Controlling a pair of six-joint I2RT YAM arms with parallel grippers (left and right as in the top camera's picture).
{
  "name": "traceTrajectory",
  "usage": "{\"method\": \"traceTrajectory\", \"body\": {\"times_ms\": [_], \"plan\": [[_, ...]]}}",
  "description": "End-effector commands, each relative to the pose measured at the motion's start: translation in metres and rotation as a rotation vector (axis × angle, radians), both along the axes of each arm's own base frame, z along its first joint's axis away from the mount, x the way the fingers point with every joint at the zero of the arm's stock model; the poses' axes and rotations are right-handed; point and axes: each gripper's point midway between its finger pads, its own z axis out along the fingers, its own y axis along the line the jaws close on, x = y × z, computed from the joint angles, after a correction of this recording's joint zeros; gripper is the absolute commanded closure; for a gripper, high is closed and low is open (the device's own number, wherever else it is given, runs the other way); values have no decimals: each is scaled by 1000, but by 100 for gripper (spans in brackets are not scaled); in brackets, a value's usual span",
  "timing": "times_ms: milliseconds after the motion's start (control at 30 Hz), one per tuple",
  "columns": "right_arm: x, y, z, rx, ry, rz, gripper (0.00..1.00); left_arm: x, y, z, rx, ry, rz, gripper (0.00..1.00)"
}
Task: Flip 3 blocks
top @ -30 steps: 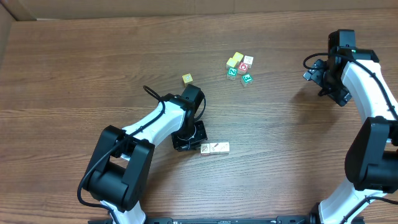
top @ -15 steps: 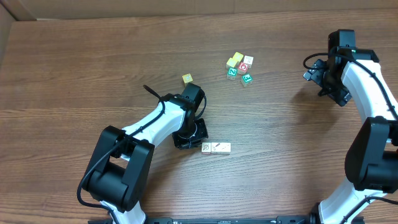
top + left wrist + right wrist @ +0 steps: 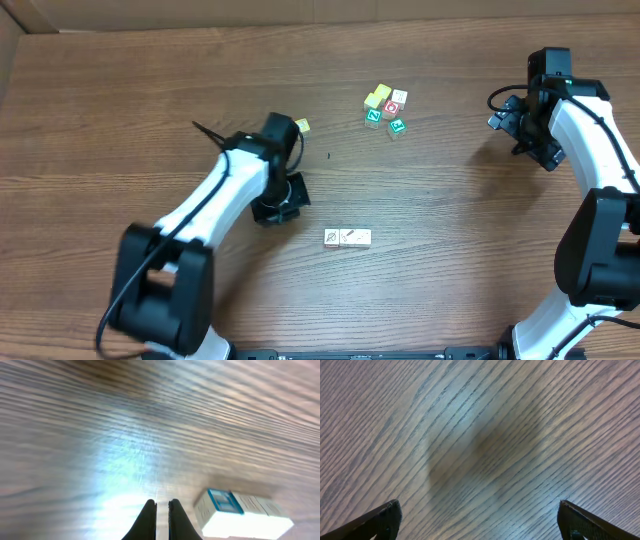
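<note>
The worktop (image 3: pixel 450 230) is dark brown wood veneer with a fine grain running left to right, and glare forms a pale patch on it in the left wrist view. Along its far edge and far-left corner runs a strip of tan cardboard (image 3: pixel 20 20); nothing more of the room can be seen. The blocks (image 3: pixel 347 237) lie near the middle of the worktop, towards the near side, in a short row with their sides touching. From above the row shows pale cream tops, with a thin dark mark on the left-end one. How many cubes make up the row cannot be counted for certain. In the blurred left wrist view, the blocks (image 3: pixel 242 512) show one end face with a blue-green frame. The left gripper (image 3: pixel 280 200) hangs over bare wood to the left of the row and a little farther back, clear of it. Its fingers are pressed together and hold nothing. The right gripper (image 3: pixel 518 125) is at the far right, well apart from everything, with its fingers spread wide over empty grain. A yellow cube (image 3: pixel 302 126) sits just beyond the left arm, and a cluster of letter cubes (image 3: pixel 385 108) in yellow, red and green lies farther right of it.
</note>
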Motion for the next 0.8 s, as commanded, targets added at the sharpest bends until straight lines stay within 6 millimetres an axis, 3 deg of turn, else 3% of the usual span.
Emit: {"method": "traceTrajectory", "body": {"times_ms": [0, 400, 500, 600, 767], "plan": [[6, -1, 17, -9, -48, 3, 0, 4, 3, 26, -1, -76, -77, 96], [6, 2, 17, 13, -54, -4, 0, -24, 12, 12, 35, 54, -120, 96], [3, 30, 13, 171, -40, 35, 0, -32, 15, 3, 41, 77, -129, 96], [-18, 64, 12, 363, 38, 61, 0, -40, 18, -7, 45, 91, -131, 96], [-47, 79, 12, 450, 153, 59, 0, -51, 18, -27, 25, 103, -129, 96]]}}
